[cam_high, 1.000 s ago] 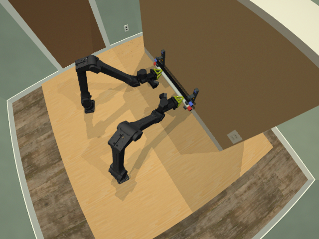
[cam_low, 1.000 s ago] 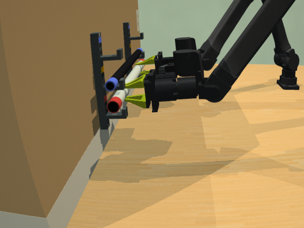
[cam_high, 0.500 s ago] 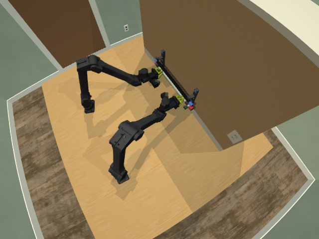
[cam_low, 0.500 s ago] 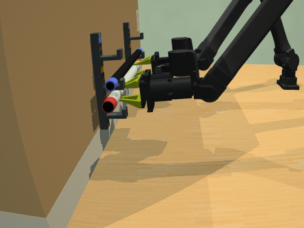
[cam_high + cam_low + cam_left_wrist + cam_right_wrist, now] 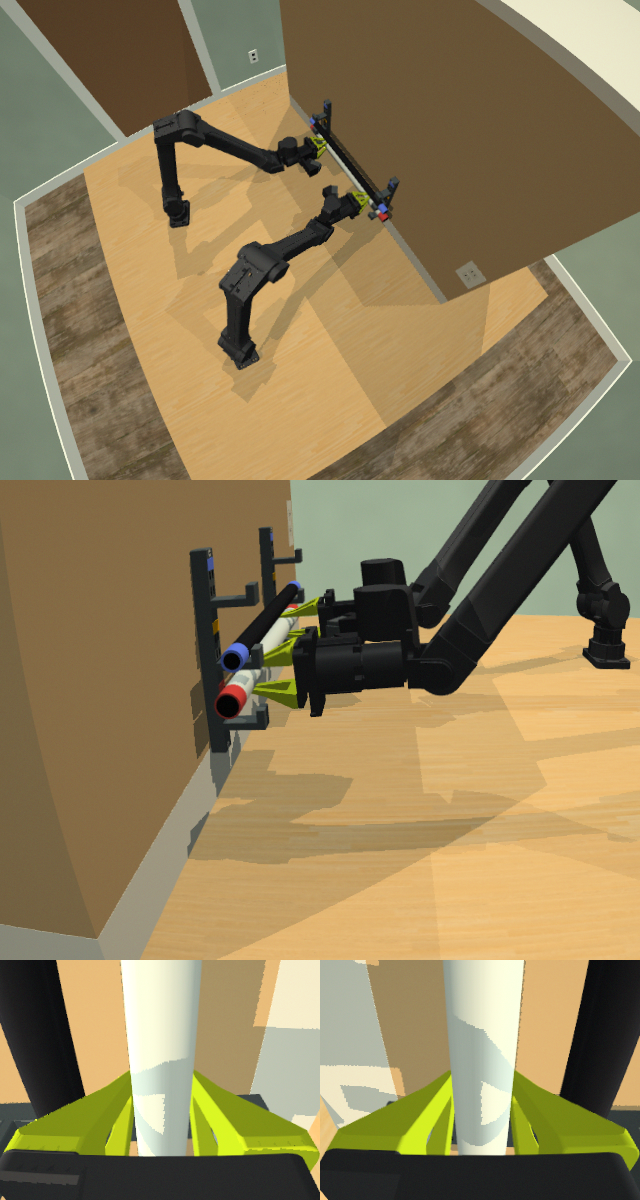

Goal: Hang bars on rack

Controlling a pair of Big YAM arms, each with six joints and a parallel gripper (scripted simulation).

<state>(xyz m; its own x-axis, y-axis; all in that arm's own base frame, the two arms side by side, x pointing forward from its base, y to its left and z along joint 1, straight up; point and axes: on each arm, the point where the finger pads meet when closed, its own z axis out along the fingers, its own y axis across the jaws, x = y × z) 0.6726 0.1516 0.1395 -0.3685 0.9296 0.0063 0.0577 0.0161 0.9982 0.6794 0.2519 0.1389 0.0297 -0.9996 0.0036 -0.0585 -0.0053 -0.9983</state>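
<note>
Shows a flat, matte brown wall (image 5: 439, 155) (image 5: 129, 583); on it, a dark, angular rack (image 5: 200, 598) with hooked arms. Along the middle pair, lies a smooth black tube (image 5: 348, 160) (image 5: 268, 619) (image 5: 40, 1025) (image 5: 610, 1020), blue-ended, beneath blue top labels (image 5: 209, 563). Lower, just above the red-labelled bottom pair, hangs a glossy white tube (image 5: 348, 173) (image 5: 276, 635) (image 5: 162, 1010) (image 5: 484, 995), red-ended, grasped in the ribbed lime fingers of left gripper (image 5: 326, 147) (image 5: 258, 675) (image 5: 162, 1080) and right gripper (image 5: 369, 202) (image 5: 285, 623) (image 5: 482, 1080), both clenched around it

White bar (image 5: 345, 166) (image 5: 277, 629) (image 5: 161, 1020) (image 5: 484, 1000), apparently red ends.
</note>
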